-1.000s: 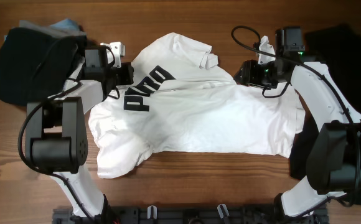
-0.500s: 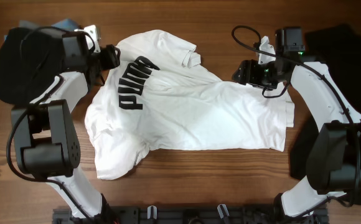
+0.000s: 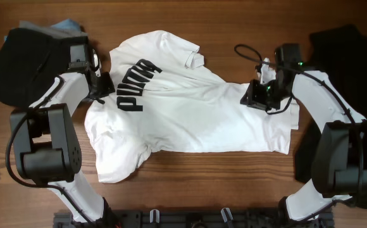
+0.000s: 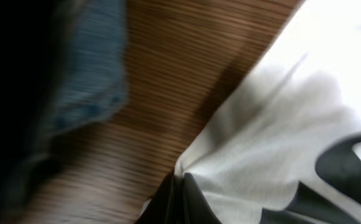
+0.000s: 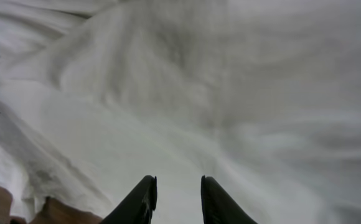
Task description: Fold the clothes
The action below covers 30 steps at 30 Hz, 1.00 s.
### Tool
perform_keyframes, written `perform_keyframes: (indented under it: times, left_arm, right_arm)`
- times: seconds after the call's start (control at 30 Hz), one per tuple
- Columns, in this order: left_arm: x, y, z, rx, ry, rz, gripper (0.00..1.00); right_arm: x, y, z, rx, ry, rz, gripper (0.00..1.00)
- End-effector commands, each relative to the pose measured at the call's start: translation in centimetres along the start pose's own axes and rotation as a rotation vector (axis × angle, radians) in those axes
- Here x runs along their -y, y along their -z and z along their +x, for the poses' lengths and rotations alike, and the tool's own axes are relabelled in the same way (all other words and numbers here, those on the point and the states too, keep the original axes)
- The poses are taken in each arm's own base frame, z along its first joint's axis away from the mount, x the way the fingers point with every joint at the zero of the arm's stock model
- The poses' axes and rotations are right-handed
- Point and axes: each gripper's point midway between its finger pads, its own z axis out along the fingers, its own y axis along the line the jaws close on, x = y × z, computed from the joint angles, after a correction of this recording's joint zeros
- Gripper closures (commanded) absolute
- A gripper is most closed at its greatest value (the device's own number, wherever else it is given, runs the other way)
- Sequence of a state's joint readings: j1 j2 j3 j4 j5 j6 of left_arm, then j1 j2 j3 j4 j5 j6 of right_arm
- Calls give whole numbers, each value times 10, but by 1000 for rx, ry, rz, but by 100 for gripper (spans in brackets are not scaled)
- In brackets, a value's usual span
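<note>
The table is brown wood with a fine grain, and it fills the overhead view; nothing of the room shows around it. A black rail runs along the edge at 6 o'clock.

The white shirt lies spread over the middle of the table, with some wrinkles. Its black PUMA lettering is toward 10 o'clock and its hem is toward 3 o'clock. 1 sleeve hangs toward 7 o'clock. A black garment lies at the 3 o'clock edge, partly under the right arm. At 10 o'clock there is a black bundle with a blue cloth just beside it.

The left gripper is at the shirt's edge at 9 o'clock, beside the lettering. In the left wrist view its jaws are clenched on that white edge, above bare wood. The right gripper is over the shirt at 2 o'clock. Its 2 fingers stand a little apart, with only flat white cloth between them, so it grasps nothing.
</note>
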<state>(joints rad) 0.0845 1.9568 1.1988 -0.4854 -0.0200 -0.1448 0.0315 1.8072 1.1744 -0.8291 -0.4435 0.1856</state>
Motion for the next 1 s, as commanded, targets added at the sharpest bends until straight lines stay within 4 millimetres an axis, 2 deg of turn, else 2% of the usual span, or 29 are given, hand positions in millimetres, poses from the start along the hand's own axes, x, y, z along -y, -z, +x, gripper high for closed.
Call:
perform_keyframes:
  times: [0.0,0.03,0.07,0.13,0.17,0.3,0.37,0.4,0.5,0.57,0.6,0.63,0.73,0.77,0.83,0.87,0.93,0.97]
  left_arm:
    - [-34,-3,-3,20,65,-162,86]
    - [-30,2,-7,34,66,-142,73]
    - [-27,8,-12,48,67,-122,66]
    - [-13,26,-26,92,70,-49,37]
    - [-7,36,-32,115,69,-13,29]
    - [28,79,-44,177,51,194,27]
    - [42,88,-40,164,35,271,26]
    - [42,88,-31,128,36,272,25]
    - [37,84,-8,32,44,251,25]
    - [38,84,2,-11,35,256,34]
    - [47,87,10,-41,14,307,42]
    - [52,89,14,-62,14,337,56]
    - [77,89,38,-136,-27,408,81]
    - [85,85,49,-154,-79,413,88]
    - [96,73,71,-194,-130,415,90]
    - [101,60,91,-226,-161,398,92]
    - [89,40,114,-265,-148,309,93]
    - [76,27,128,-296,-100,239,93]
  right_arm:
    - [12,-16,12,-17,-30,25,78]
    - [24,-21,13,1,-86,74,82]
    - [32,-24,11,23,-122,108,83]
    - [40,-32,3,87,-156,123,84]
    - [43,-33,-4,123,-156,127,85]
    - [75,-29,-36,318,-236,264,85]
    - [75,-24,-54,389,-218,248,85]
    - [71,-18,-61,404,-186,229,85]
    - [33,6,-65,370,29,87,65]
    - [8,33,-54,371,113,23,58]
    - [1,45,-50,383,122,12,57]
    - [-5,57,-45,399,129,5,57]
    - [-15,89,-27,430,103,8,46]
    - [-11,91,-23,425,74,27,43]
    - [8,87,-12,388,1,117,41]
    - [19,83,-8,362,-20,169,39]
    - [33,76,-5,330,-43,222,38]
    - [38,71,-7,321,-55,226,37]
